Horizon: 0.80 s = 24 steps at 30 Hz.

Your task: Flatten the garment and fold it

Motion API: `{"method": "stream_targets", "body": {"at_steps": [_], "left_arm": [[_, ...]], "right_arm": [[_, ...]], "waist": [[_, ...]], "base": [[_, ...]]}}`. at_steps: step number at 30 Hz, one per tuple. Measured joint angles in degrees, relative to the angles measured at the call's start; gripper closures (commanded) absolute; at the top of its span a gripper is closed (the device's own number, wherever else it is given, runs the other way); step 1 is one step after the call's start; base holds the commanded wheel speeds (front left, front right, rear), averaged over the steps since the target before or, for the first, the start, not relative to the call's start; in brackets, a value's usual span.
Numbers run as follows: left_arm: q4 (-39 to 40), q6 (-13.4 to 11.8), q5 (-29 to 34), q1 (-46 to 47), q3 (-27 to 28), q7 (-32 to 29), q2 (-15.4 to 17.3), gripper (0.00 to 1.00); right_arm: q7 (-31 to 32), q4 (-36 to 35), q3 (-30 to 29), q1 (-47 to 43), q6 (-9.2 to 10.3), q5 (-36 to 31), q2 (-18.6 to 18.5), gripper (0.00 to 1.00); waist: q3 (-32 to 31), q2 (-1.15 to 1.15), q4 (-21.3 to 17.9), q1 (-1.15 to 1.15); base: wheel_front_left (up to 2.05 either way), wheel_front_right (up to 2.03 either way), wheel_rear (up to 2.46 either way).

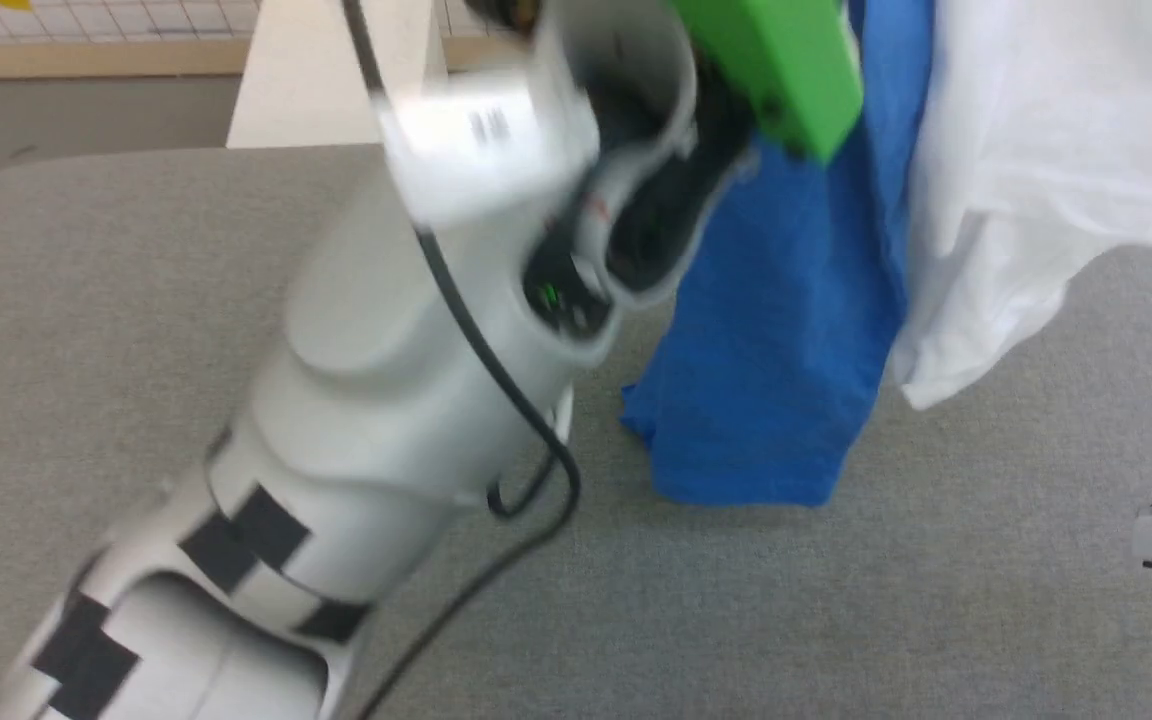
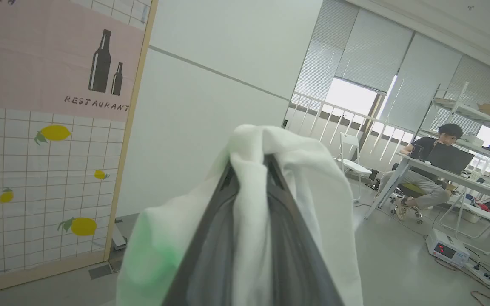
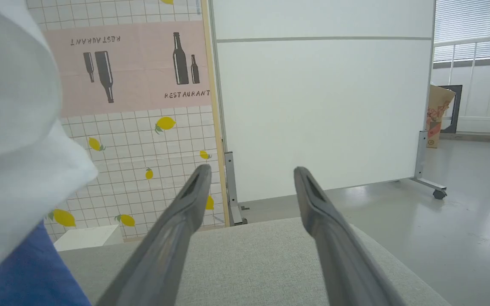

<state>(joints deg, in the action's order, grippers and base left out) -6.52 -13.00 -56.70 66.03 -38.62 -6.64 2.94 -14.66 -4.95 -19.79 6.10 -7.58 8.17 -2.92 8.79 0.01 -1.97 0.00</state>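
Garment (image 2: pixel 313 191) draped over left gripper (image 2: pixel 249 163), jaws clamped on it | right gripper (image 3: pixel 251 180) spread wide, empty, cloth hanging just beside

One garment (image 1: pixel 786 330) and one grey table (image 1: pixel 86 300) are counted. One left gripper (image 2: pixel 251 163) and one right gripper (image 3: pixel 251 172) are seen, two in all. Far off, one person (image 2: pixel 428 146), one laptop (image 2: pixel 449 158) and two white chairs (image 2: pixel 349 163) are counted. Four bottles (image 3: pixel 180 59) are printed on one poster (image 3: pixel 138 85).

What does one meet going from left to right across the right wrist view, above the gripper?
garment → pink restaurant poster → white partition panel → cardboard box
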Motion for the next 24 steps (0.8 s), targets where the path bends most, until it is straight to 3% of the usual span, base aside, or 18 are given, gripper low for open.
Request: {"method": "stream_targets", "body": {"at_steps": [8,17,18,19,20,24], "left_arm": [[-8.21,-2.23,-2.83,-14.66,-8.53,8.80,-0.14,1.00],[-25.97,0.35,-3.50,-20.62,-21.04,11.74,-0.08,1.00],[-26.28,0.38,-3.77,-20.51,-21.56,12.10,-0.08,0.89],[-26.33,0.67,-4.24,-20.31,-21.99,12.56,-0.08,0.27],[-26.31,0.86,-4.72,-19.90,-22.32,13.14,-0.09,0.00],[-26.06,1.45,-5.95,-17.44,-22.69,16.39,-0.10,0.00]], "right_arm": [[0.00,-0.10,-0.42,2.48,0.00,0.08,-0.01,0.00],[0.00,1.30,2.89,4.39,0.00,0.51,0.00,0.00],[0.00,1.44,2.97,4.47,0.00,0.51,-0.01,0.00],[0.00,1.63,2.97,4.47,0.00,0.51,-0.01,0.00],[-0.01,1.90,2.91,4.47,0.00,0.51,0.00,0.00],[0.00,2.81,2.75,4.46,0.00,0.49,0.00,0.00]], "waist": [[5.03,0.00,-2.45,0.00],[9.13,0.00,-6.70,0.00],[9.33,0.00,-6.86,0.00],[9.51,0.00,-6.96,0.00],[9.56,0.00,-6.90,0.00],[8.81,0.00,-6.45,0.00]], "base": [[0.00,0.00,0.00],[0.00,0.00,0.00],[0.00,0.00,0.00],[0.00,0.00,0.00],[0.00,0.00,0.00],[0.00,0.00,0.00]]}}
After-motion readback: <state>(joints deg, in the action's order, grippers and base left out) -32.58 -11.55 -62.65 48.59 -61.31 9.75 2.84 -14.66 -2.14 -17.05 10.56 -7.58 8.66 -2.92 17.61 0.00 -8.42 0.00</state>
